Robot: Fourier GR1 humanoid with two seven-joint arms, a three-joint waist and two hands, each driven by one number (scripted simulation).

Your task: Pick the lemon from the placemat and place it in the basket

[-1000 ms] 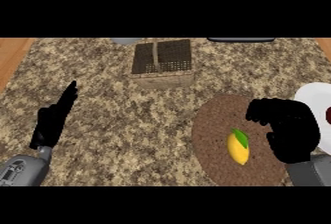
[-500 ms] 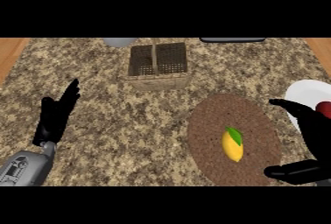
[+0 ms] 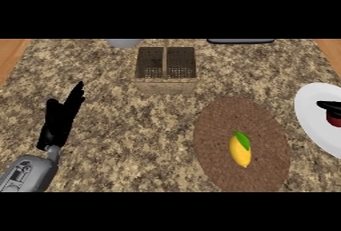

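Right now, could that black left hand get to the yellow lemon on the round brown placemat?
Probably, but with a long reach: the left hand rests open far across bare counter from the yellow lemon on the round brown placemat. Nothing lies between.

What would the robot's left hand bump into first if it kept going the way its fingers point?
Probably nothing soon. The left robot hand points up and slightly right over bare counter, passing left of the basket. Farther along sits a grey object, though height is unclear.

Yellow lemon [image 3: 240, 151] with green leaf lies on the brown placemat [image 3: 220, 135]; mesh basket [image 3: 166, 67] well apart.
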